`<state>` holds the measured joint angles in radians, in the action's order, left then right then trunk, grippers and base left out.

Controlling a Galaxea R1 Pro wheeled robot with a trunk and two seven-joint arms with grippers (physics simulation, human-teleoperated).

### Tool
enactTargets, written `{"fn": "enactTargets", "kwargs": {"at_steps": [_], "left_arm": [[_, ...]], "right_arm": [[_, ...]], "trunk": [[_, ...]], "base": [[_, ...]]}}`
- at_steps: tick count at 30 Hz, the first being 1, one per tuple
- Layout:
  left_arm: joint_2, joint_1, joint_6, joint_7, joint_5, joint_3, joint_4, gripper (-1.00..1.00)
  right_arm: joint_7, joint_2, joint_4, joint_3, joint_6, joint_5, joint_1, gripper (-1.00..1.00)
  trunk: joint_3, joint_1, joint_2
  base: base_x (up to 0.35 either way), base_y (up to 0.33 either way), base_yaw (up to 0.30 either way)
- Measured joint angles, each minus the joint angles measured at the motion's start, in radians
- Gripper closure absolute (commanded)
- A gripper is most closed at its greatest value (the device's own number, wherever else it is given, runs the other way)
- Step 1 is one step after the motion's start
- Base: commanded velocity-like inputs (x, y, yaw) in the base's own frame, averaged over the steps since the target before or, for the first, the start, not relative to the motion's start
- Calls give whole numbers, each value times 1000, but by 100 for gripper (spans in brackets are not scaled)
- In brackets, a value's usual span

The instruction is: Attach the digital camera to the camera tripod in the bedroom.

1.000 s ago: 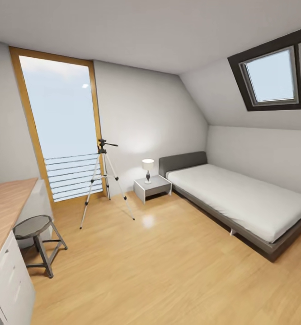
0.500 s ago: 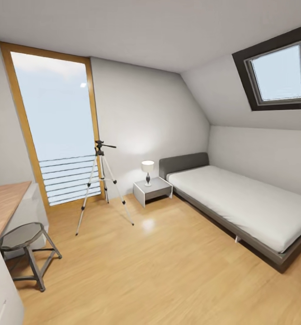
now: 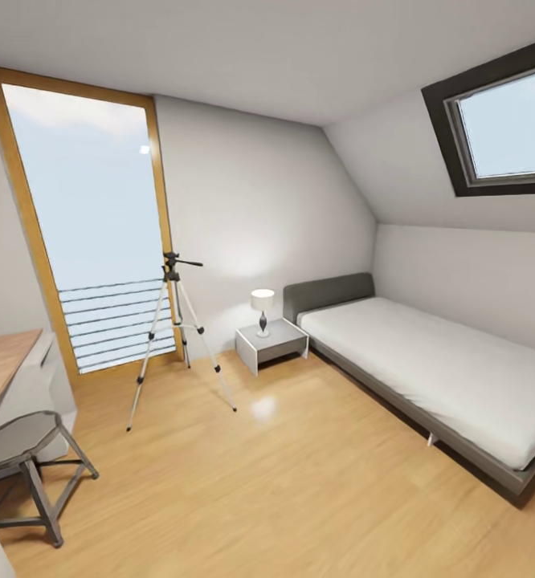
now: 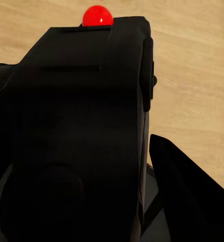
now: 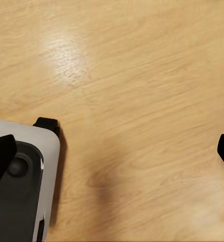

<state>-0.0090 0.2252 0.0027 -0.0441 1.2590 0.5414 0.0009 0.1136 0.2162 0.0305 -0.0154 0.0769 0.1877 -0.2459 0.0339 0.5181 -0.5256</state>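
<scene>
Head view puts the camera tripod [image 3: 177, 335] well ahead by the window: approach squarely, left end effector [image 4: 142, 201] clamping the digital camera [image 4: 81, 131], right end effector's [image 5: 112, 151] fingertips spread apart.

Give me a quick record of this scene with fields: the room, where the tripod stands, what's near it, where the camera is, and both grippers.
room: bedroom, light wood floor, low grey bed at right, skylight
camera tripod: upright on the floor before the tall window, head bare
nearby: white nightstand with small lamp; metal stool at left
digital camera: in the left gripper, red button visible
right gripper: open, fingertips spread over bare floor
step left: camera not yet on tripod
</scene>
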Motion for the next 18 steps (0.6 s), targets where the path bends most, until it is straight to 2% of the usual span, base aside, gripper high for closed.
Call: {"fn": "enactTargets", "kwargs": {"at_steps": [10,18], "left_arm": [[0,0,0,0,0,0,0,100],[0,0,0,0,0,0,-1,100]], "right_arm": [[-1,-10,0,0,-10,0,0,-100],[-7,-8,0,0,-3,0,0,-100]], "trunk": [[0,0,0],[0,0,0]], "base": [[322,0,15],[322,0,221]]}}
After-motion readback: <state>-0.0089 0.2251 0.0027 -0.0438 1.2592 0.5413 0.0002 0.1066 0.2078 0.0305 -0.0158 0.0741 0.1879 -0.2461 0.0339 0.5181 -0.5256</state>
